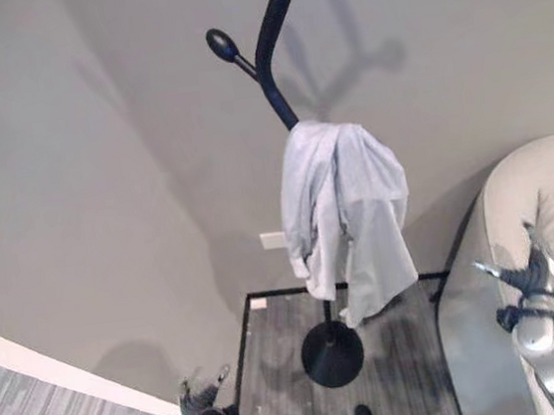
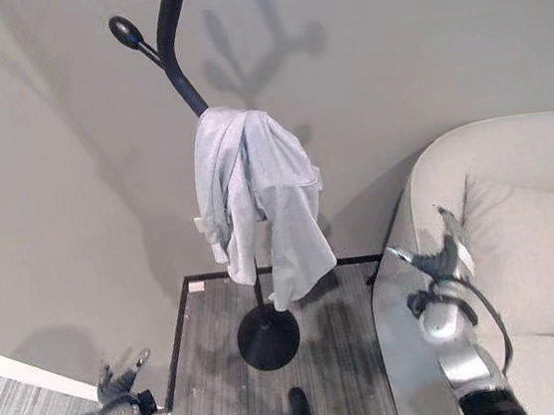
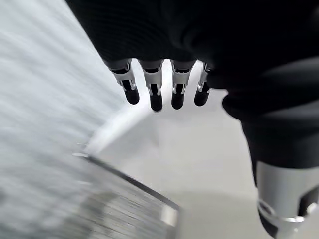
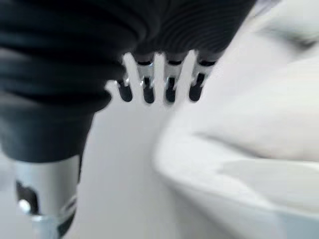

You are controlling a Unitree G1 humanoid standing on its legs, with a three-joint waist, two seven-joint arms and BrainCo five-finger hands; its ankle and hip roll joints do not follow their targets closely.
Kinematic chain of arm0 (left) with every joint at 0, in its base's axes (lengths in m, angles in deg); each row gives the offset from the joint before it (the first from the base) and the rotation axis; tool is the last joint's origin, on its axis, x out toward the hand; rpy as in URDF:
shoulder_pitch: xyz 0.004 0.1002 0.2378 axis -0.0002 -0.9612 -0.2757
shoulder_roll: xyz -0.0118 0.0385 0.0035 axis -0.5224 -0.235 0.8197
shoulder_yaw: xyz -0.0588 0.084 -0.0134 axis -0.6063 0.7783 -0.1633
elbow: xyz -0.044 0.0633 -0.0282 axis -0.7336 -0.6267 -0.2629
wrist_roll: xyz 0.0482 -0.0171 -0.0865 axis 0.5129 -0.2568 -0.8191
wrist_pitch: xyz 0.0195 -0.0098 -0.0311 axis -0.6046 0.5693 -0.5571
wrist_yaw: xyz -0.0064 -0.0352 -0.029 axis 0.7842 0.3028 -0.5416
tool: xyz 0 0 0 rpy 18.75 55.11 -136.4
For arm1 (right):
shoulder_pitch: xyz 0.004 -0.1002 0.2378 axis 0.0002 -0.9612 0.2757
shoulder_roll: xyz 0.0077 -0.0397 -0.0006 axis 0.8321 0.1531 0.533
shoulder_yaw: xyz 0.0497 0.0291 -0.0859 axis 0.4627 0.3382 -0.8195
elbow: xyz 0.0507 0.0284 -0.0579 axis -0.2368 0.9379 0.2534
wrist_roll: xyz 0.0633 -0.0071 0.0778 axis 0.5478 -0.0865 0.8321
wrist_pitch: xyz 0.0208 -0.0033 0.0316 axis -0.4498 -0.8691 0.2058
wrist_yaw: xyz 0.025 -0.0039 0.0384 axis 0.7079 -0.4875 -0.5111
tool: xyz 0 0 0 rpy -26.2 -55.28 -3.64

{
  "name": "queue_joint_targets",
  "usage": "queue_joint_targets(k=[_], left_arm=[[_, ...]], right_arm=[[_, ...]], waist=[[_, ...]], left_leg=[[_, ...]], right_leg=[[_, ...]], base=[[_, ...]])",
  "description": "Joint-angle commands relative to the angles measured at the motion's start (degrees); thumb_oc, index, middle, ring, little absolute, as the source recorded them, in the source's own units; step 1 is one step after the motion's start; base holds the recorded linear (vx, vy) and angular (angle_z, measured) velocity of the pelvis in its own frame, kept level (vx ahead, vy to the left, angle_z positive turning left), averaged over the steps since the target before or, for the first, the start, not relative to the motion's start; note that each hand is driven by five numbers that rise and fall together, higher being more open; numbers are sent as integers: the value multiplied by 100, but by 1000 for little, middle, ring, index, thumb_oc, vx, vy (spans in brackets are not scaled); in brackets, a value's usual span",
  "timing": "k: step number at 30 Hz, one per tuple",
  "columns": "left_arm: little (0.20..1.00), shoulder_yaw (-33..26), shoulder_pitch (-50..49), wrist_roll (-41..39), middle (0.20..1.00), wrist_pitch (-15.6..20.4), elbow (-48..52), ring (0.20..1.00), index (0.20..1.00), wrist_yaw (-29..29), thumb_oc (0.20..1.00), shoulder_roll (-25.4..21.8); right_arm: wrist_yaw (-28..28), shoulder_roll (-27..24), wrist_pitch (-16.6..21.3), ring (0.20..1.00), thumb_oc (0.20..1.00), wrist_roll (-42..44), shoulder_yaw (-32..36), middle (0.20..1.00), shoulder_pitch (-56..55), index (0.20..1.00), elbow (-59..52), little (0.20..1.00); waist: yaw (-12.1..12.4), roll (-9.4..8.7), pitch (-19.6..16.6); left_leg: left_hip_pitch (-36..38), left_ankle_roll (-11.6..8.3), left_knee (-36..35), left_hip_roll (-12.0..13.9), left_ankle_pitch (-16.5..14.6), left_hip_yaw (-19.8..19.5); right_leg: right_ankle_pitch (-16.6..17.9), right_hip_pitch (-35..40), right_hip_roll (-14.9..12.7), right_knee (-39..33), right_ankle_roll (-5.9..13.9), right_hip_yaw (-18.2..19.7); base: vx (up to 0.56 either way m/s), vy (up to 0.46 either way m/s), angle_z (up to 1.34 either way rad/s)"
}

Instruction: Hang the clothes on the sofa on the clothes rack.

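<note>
Grey wall behind shirt [image 1: 342,210] draped on rack [image 1: 272,28]; both robot hands [image 2: 441,259] [image 1: 203,396] released, empty.

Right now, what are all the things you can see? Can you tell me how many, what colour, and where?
Shirt: one, pale blue-grey, draped over a hook of the clothes rack, hanging down its pole.
Clothes rack: one, black, standing on a round base on the mat, near the wall.
Floor mat: one, grey with a dark edge, under the rack.
Sofa: one, cream, right of the rack.
Left hand: one, silver with dark tips, low by the mat's left edge, fingers straight, empty.
Right hand: one, over the sofa's arm, fingers straight, empty.
</note>
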Motion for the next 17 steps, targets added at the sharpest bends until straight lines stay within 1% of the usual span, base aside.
queue_joint_targets(k=[1,2,3,4,5,6,7,8,9,10,11,12,13,15,17], left_arm=[[1000,-262,213,-955,1000,34,-679,1000,1000,359,1000,-114],[1000,-278,212,-961,1000,1,-837,1000,1000,392,1000,-99],[1000,-282,221,-962,1000,4,-846,1000,1000,398,1000,-101],[1000,-313,248,-913,1000,-114,-1254,1000,1000,508,1000,-92],[1000,-315,261,-915,1000,-110,-1266,1000,1000,514,1000,-96],[1000,-308,306,-922,1000,-206,-1519,1000,1000,613,1000,-65],[1000,-310,319,-923,1000,-203,-1529,1000,1000,619,1000,-67],[1000,-328,375,-990,1000,-247,-1754,1000,1000,741,1000,-13],[1000,-327,393,-994,1000,-243,-1763,1000,1000,747,1000,-18],[1000,-240,490,-1039,1000,-259,-1895,1000,1000,842,1000,30],[1000,-190,532,-1054,1000,-253,-1943,1000,1000,902,1000,64],[1000,-108,554,-1063,1000,-258,-1973,1000,1000,968,1000,116],[1000,-97,560,-1067,1000,-254,-1976,1000,1000,973,1000,117],[1000,40,598,-1106,1000,-249,-2030,1000,1000,1078,1000,188],[1000,258,661,-1134,1000,-233,-2032,1000,1000,1186,1000,278]], right_arm=[[378,408,333,1000,1000,1413,596,1000,371,1000,1011,1000],[335,450,368,1000,1000,1632,617,1000,416,1000,1328,1000],[332,444,383,1000,1000,1641,613,1000,432,1000,1351,1000],[341,654,622,1000,1000,2521,813,1000,599,1000,2316,1000],[329,643,647,1000,1000,2541,810,1000,622,1000,2354,1000],[31,858,821,1000,1000,3557,974,1000,812,1000,3351,1000],[2,839,847,1000,1000,3584,973,1000,840,1000,3402,1000],[-300,1067,940,1000,1000,4776,1280,1000,1021,1000,4758,1000],[-350,1044,965,1000,1000,4814,1280,1000,1058,1000,4825,1000],[-700,1194,852,1000,1000,5690,1489,1000,1204,1000,5835,1000],[-829,1204,790,1000,1000,5985,1556,1000,1239,1000,6287,1000],[-898,1229,755,1000,1000,6278,1668,1000,1246,1000,6603,1000],[-933,1209,758,1000,1000,6301,1674,1000,1263,1000,6643,1000],[-1084,1244,620,1000,1000,6654,1766,1000,1279,1000,7088,1000],[-1097,1246,550,1000,1000,6965,1829,1000,1304,1000,7369,1000]], waist=[[19,-328,-117],[18,-332,-116],[18,-331,-109],[26,-333,-124],[31,-334,-114],[42,-332,-132],[46,-331,-122],[70,-331,-145],[76,-347,-133],[93,-348,-154],[105,-349,-156],[104,-331,-173],[116,-342,-156],[113,-332,-159],[84,-297,-171]], left_leg=[[326,-172,59,82,-159,249],[331,-174,59,79,-161,254],[334,-174,59,79,-162,256],[338,-184,59,77,-171,270],[343,-184,59,78,-174,275],[348,-189,59,79,-186,284],[352,-189,59,80,-189,288],[359,-197,59,76,-209,283],[326,-201,59,63,-153,284],[330,-205,59,62,-161,278],[328,-206,59,58,-165,276],[361,-203,59,69,-234,274],[342,-208,59,60,-180,274],[363,-213,59,63,-195,280],[384,-212,59,78,-255,298]], right_leg=[[-933,920,-454,172,564,289],[-930,922,-455,169,564,290],[-931,925,-454,168,564,292],[-925,935,-450,155,560,303],[-926,938,-448,155,559,307],[-919,944,-440,145,553,324],[-920,947,-439,144,553,327],[-922,967,-426,125,548,325],[-885,927,-436,142,547,330],[-885,933,-428,135,540,326],[-884,935,-429,129,537,323],[-931,983,-420,102,539,319],[-892,958,-427,115,536,321],[-893,979,-428,108,534,304],[-921,1005,-421,95,542,289]], base=[[-21,28,-4],[0,0,0],[0,0,0],[-9,3,-4],[-12,9,5],[-2,6,9],[7,6,7],[-23,-6,-6],[-19,-4,-11],[-26,-1,-11],[48,16,6],[9,6,42],[13,6,63],[-9,4,29],[37,22,-21]])
